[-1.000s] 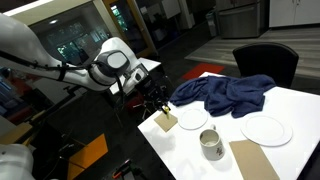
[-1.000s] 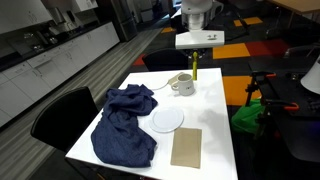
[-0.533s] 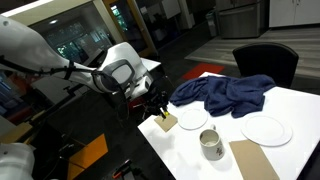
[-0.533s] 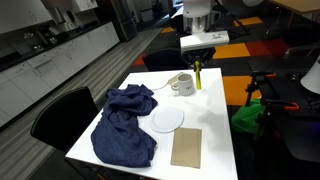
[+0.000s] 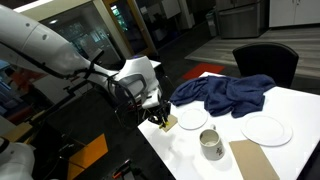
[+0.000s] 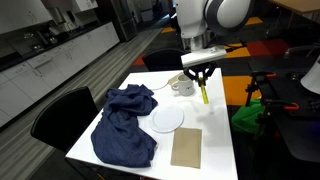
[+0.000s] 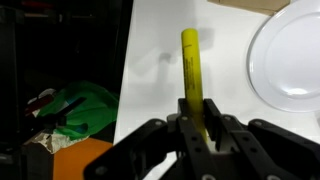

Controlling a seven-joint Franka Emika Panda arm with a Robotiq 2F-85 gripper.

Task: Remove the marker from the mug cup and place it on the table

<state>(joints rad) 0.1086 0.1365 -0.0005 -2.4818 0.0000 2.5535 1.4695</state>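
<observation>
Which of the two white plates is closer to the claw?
The plate right beside the claw; the other plate lies farther, next to the brown sheet.

- One marker (image 6: 204, 92), yellow-green.
- One mug cup (image 5: 211, 145), pale.
- Two plates, round and white: a larger plate (image 5: 266, 129) and a smaller plate (image 5: 192, 119).
- One blue cloth (image 5: 222, 94), crumpled.
- Two tan flat sheets: a large sheet (image 5: 250, 160) and a small sheet (image 5: 167, 122).
- Two dark chairs (image 5: 268, 62).
- One table (image 6: 220, 125), white.
</observation>
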